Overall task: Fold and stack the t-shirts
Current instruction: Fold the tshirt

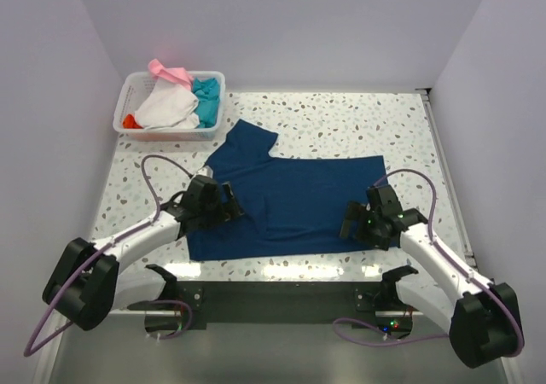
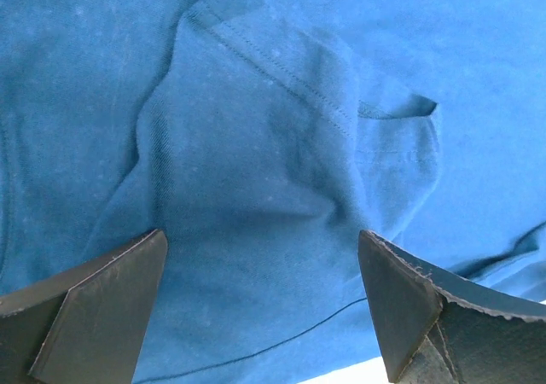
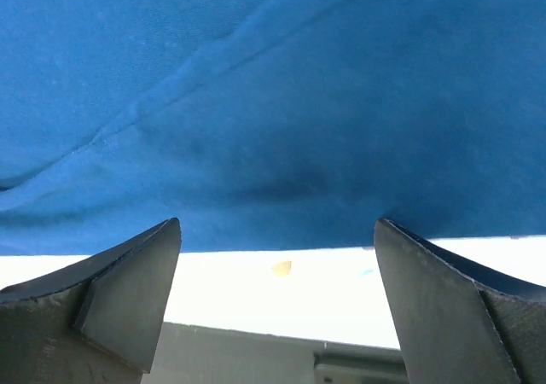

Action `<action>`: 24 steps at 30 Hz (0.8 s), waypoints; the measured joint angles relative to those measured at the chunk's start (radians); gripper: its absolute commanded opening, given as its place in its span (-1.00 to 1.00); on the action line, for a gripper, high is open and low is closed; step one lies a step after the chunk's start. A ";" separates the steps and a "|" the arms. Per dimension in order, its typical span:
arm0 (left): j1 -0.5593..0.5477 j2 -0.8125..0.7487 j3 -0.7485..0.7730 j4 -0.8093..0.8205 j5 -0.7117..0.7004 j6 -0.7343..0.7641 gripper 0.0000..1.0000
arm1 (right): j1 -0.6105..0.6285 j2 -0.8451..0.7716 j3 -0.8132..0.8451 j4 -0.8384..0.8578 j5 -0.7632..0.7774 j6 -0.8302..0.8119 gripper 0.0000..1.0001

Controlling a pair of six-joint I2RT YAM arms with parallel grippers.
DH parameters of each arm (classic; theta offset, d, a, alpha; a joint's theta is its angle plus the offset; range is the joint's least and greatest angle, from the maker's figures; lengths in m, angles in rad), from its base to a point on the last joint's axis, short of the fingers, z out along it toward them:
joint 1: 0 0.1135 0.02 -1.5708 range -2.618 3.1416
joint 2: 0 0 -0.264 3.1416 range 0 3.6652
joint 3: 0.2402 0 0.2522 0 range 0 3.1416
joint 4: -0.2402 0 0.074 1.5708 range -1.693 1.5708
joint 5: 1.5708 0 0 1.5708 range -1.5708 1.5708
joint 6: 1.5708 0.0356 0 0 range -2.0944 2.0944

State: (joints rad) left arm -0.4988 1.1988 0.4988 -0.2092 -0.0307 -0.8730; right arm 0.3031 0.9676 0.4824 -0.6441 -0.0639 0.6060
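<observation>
Left tool (image 2: 264,256): jaws spread wide, nothing between them, low over the dark navy-blue cloth t-shirt (image 1: 294,196). Its wrist view shows a stitched sleeve hem and a soft ridge of cloth just ahead of the fingers. Whether it is touching the cloth: cannot tell.

Right tool (image 3: 277,239): also spread wide and empty, poised at the shirt's near right edge. The hem line runs across just past the fingertips, with pale surface on the near side.

The shirt lies on the white speckled tabletop (image 1: 341,119), between the two arms, one sleeve reaching up-left. Plain side up, no print showing. Some wrinkles near the left tool. Partly folded: the near sleeve is turned in over the body.

Reading of the placement: the tools sit one at each end of the garment's near side with jaws wide. This looks like the set-up for a paired pinch on the near edge, to lift it and fold it over. Laying the shirt flat first should give cleaner fold lines.

Container: white plastic slatted basket (image 1: 171,135), far left on the tabletop, near the raised sleeve; whether they touch, cannot tell. It holds a crumpled heap:
- white tee (image 1: 166,107) in the middle
- teal tee (image 1: 205,98) at the right
- pink tee (image 1: 171,72) draped over the far rim
- orange-red tee (image 1: 130,121) peeking out at the near left corner

All are unfolded. The task looks to be at an early stage: one shirt out, the rest waiting.
</observation>
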 measured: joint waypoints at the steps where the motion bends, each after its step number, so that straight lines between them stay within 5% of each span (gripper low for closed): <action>1: 0.000 -0.017 -0.003 -0.023 -0.005 -0.004 1.00 | 0.000 -0.023 0.001 -0.025 0.000 0.006 0.98; 6: 0.000 -0.041 0.061 -0.195 -0.064 0.001 1.00 | 0.001 -0.078 0.091 -0.097 0.019 0.021 0.98; 10: 0.000 0.056 0.267 -0.243 -0.113 0.037 1.00 | 0.001 -0.034 0.241 -0.100 0.049 0.016 0.98; 16: 0.000 0.370 0.725 -0.265 -0.184 0.137 1.00 | -0.005 0.082 0.351 -0.065 0.065 0.000 0.98; 24: 0.029 0.994 1.504 -0.393 -0.255 0.240 1.00 | -0.110 0.174 0.372 -0.058 0.038 -0.048 0.97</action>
State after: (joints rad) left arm -0.4702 2.1925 2.0026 -0.6022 -0.2855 -0.6331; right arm 0.1932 1.1412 0.8543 -0.7025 -0.0261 0.5583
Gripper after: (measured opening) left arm 0.997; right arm 0.987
